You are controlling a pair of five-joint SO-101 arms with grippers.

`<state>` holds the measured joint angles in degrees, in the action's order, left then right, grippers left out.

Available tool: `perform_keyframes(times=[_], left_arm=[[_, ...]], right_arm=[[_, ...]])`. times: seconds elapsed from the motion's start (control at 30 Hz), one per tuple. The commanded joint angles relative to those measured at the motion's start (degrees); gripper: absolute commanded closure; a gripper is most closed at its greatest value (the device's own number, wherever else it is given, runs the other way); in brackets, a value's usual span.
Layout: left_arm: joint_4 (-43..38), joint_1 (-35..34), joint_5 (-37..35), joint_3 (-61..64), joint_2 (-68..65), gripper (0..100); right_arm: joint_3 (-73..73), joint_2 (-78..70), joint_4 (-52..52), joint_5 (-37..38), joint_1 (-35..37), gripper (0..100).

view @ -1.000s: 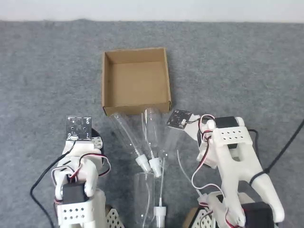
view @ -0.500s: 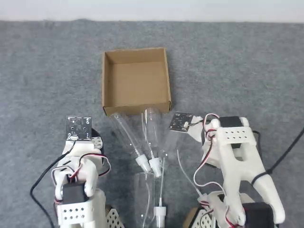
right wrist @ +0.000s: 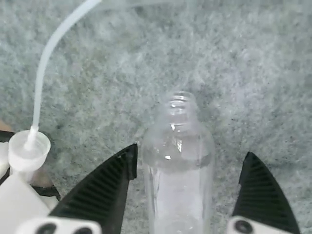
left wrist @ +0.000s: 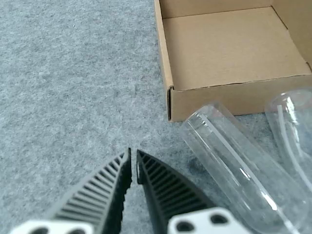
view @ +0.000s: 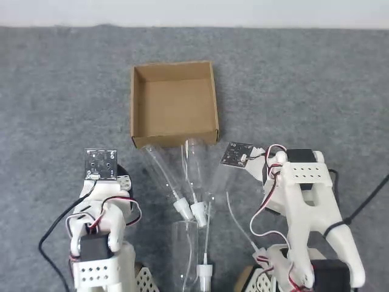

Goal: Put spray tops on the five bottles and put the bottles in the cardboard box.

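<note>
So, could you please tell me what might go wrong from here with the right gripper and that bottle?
1. The right gripper stands open around the uncapped bottle, which lies on the carpet; round and smooth, it may roll or slip out as the jaws close.
2. The spray top and its tube lie close beside the gripper, so they could get knocked away.

A grey carpet (view: 61, 91) of short, fuzzy fibres covers the whole surface, the same in every view. Along its far edge runs a pale strip (view: 194, 12), perhaps a wall. The light is soft and even.
</note>
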<state>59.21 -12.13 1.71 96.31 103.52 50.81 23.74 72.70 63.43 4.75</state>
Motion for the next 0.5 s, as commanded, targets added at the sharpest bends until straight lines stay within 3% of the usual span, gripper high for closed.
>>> perform_keyframes(times=[0.0, 0.47], left_arm=[[-1.85, -0.18, 0.53, -0.57, 0.97, 98], [-1.85, -0.18, 0.53, -0.57, 0.97, 98]], right_arm=[[-1.49, 2.86, 0.13, 0.79, 0.4, 70.9], [2.46, 3.21, -4.0, 0.7, 0.31, 71.0]])
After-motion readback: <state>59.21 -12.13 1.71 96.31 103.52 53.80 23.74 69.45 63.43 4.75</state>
